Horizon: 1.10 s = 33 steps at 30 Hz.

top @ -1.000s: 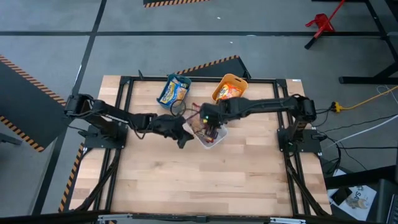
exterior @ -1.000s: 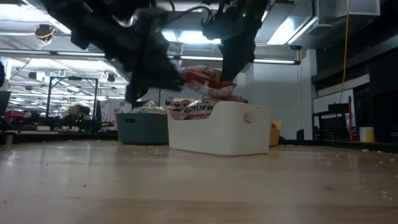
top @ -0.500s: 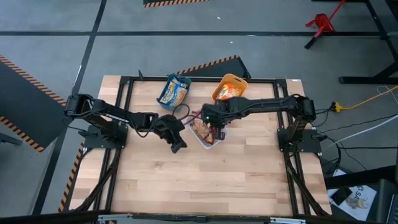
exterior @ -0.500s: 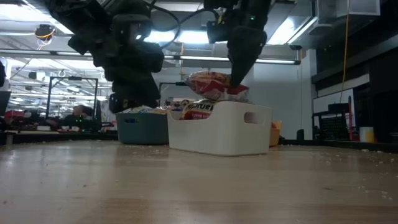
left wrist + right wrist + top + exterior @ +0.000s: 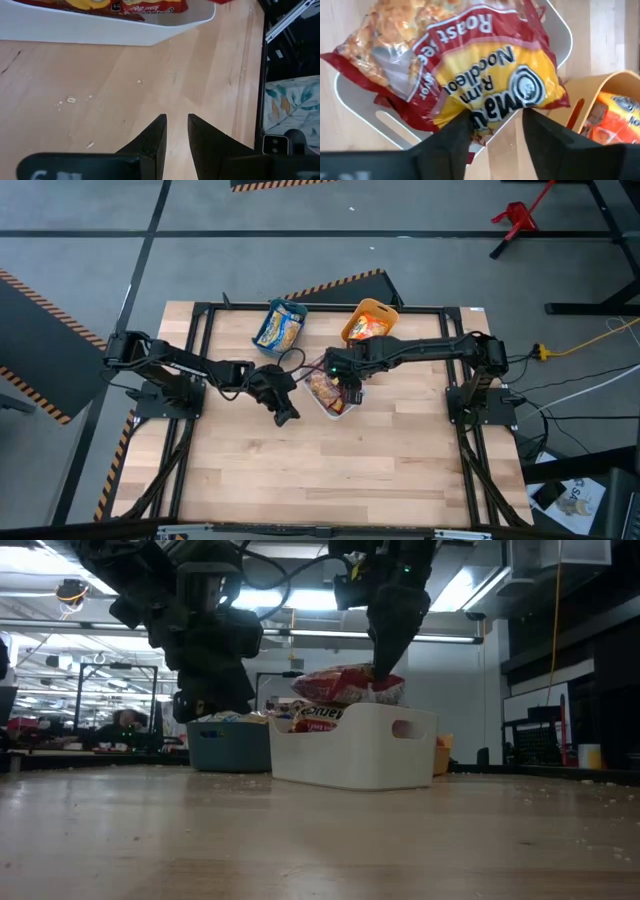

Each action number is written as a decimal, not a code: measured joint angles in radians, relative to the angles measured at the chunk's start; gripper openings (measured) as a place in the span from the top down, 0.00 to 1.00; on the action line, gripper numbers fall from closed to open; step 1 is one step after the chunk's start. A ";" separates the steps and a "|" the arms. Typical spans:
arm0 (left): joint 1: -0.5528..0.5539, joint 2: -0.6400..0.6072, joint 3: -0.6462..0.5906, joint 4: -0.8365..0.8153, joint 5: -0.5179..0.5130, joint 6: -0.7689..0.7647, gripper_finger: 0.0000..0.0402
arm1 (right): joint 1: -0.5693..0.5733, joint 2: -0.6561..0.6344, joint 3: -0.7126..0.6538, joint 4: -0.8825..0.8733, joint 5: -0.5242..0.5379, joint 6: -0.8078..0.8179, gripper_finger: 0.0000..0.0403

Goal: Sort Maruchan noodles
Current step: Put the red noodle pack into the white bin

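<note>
Right gripper (image 5: 492, 122) now lower over the white bin (image 5: 355, 745) than a second ago, fingers opening to let go of a dark red Maruchan packet (image 5: 485, 75) sitting atop the packets already inside. Left gripper (image 5: 175, 132) pulled back beside the white bin, fingers narrow, holding nothing. Looks like drop-off nearly done; release under way.

white bin (image 5: 349, 406), orange bin (image 5: 383, 311), teal bin (image 5: 297, 309), wooden table (image 5: 330, 470)
</note>
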 joint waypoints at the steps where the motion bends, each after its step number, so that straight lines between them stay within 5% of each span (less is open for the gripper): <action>1: 0.000 0.000 0.000 0.000 0.003 0.000 0.82 | 0.000 0.000 0.003 -0.005 -0.003 0.010 0.58; 10: 0.004 0.000 0.000 0.000 0.044 0.027 0.82 | 0.000 -0.012 0.142 -0.073 -0.018 0.023 0.57; 15: 0.003 0.000 0.000 0.000 0.043 0.050 0.82 | 0.021 -0.031 0.128 0.176 -0.079 0.051 0.62; 33: 0.005 0.000 -0.001 0.015 -0.052 0.017 0.82 | -0.009 -0.097 -0.474 0.858 -0.107 0.048 0.71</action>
